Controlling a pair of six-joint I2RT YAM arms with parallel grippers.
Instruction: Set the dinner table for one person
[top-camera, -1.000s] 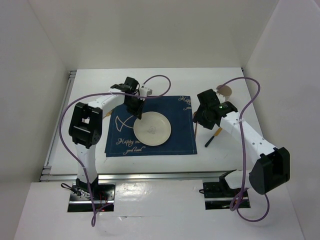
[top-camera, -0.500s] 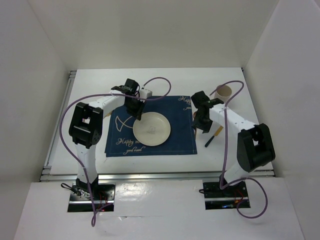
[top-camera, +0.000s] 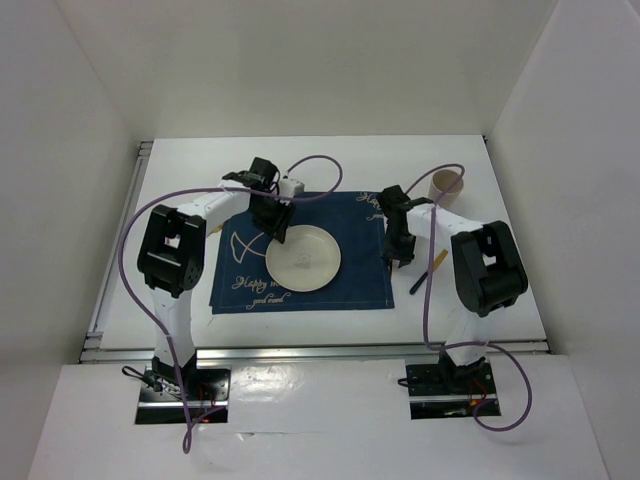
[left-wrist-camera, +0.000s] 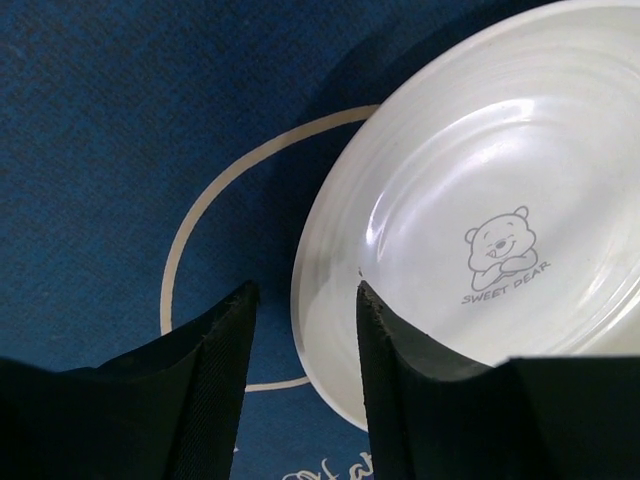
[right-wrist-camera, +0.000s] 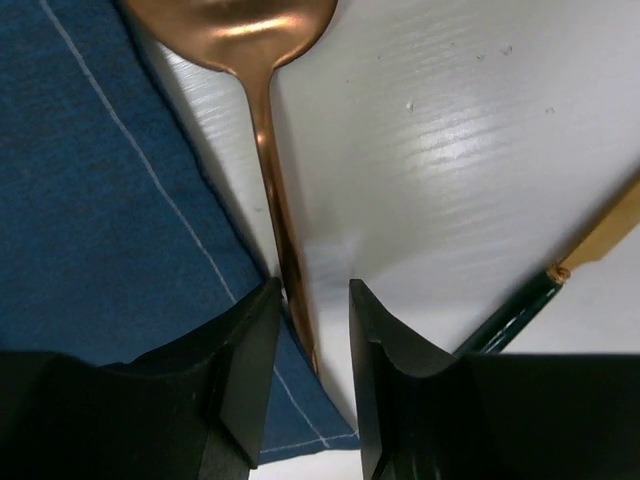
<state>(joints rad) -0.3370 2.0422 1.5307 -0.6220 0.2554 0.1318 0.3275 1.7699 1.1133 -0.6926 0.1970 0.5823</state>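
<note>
- Dinner table (top-camera: 330, 155): the white top under everything, spread out ahead of both arm bases. A blue mat (top-camera: 350, 285) lies at its middle with a plate (top-camera: 303, 258) on it.
- Left gripper (left-wrist-camera: 303, 300): jaws apart and holding nothing. One finger is over the mat and the other over the plate's inside, so the rim sits between them.
  - Risk: if we lift away at a slant, the inner finger could hook the rim. That would slide or tip the plate off centre (the glazed rim looks slick).
- Right gripper (right-wrist-camera: 308, 290): jaws apart, astride the thin handle of a copper spoon (right-wrist-camera: 270, 150). There is a clear gap on the right finger's side only, so it is not clamped.
  - The spoon lies on the table along the mat's right edge, and its tail end seems to meet the hem.
  - Risk: closing low may pinch cloth together with the handle. Raising it would then drag the mat, and the plate with it.
  - Risk: the handle is narrow and flat to the surface. The pads may skid off it, or the bowl end may swing down once it is lifted.
- A dark-handled utensil (right-wrist-camera: 560, 270) lies just beside the right finger, and a sideways correction could knock it askew.
</note>
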